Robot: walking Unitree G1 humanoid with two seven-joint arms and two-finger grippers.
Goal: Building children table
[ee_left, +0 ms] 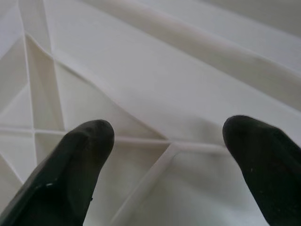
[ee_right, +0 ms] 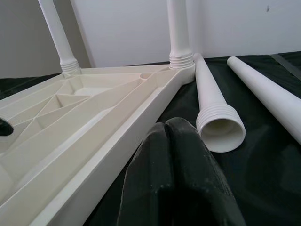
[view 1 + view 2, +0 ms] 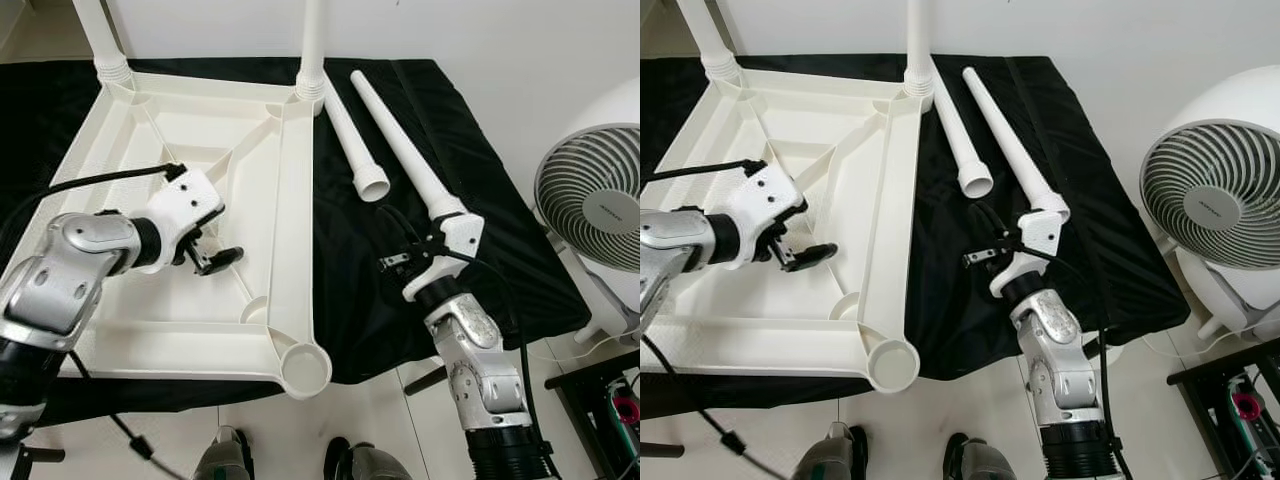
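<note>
Two sockets stay empty on your upturned table top (image 3: 290,200): the near corner socket (image 3: 305,368) at 6 o'clock sits right at the cloth's edge, so a hard push could slide the top off. Your right gripper (image 3: 392,262), fingers pressed together and empty, sits just short of the loose legs (image 3: 355,150) at 1 o'clock; nudging them could roll them away. Your left gripper (image 3: 212,260) hovers spread wide, holding nothing, over the ribs.

Head cameras downward (wrist cameras close) over tabletop (image 3: 200,340)
</note>
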